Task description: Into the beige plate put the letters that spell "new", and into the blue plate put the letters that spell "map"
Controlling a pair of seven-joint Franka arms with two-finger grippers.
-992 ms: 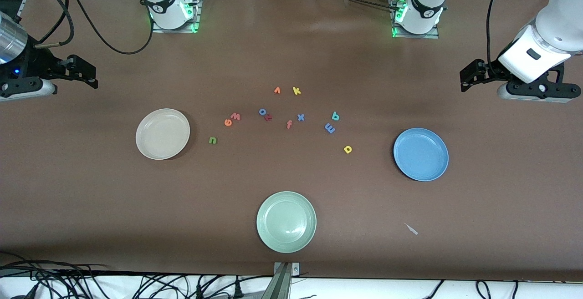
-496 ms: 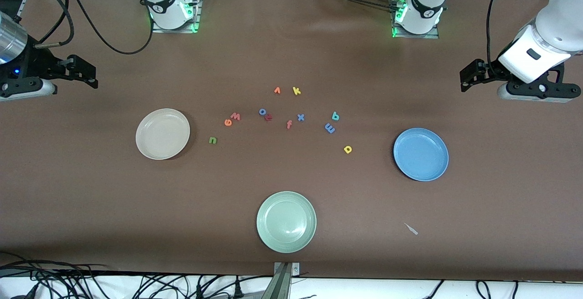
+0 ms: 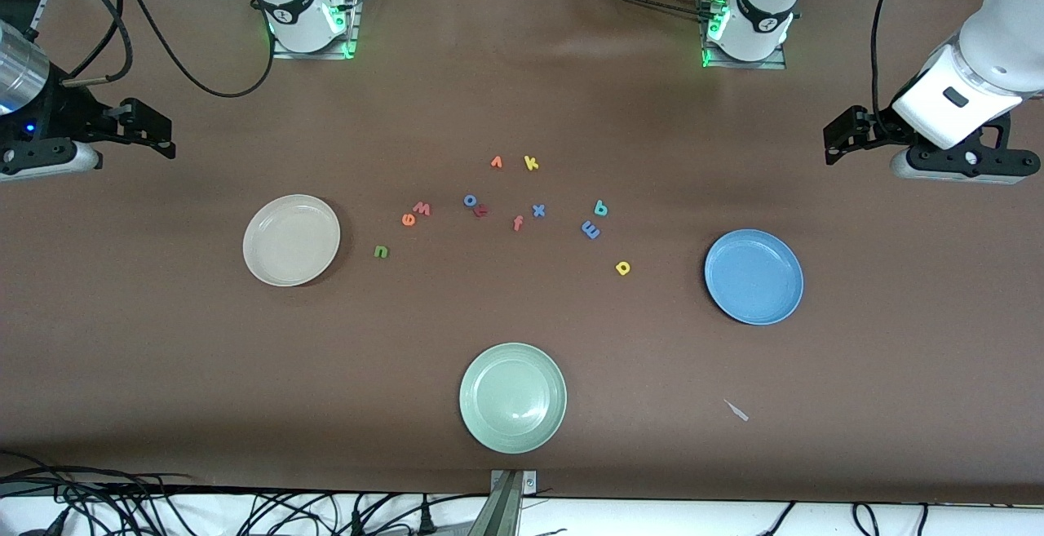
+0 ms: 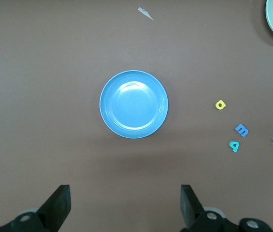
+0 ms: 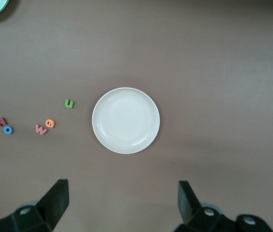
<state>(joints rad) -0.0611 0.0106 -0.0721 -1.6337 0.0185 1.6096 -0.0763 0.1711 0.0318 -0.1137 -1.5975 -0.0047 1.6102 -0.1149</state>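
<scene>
The beige plate lies bare toward the right arm's end. Beside it are the green n, orange e and red-pink w. Toward the left arm's end sits the blue plate, also bare, with the yellow a, periwinkle m and teal p close by. My right gripper hangs open over its end of the table. My left gripper hangs open over the other end. Both hold nothing.
A pale green plate sits near the front edge. Between the letter groups lie an orange v, yellow k, blue o, dark red letter, pink f and blue x. A small white scrap lies nearer the front camera than the blue plate.
</scene>
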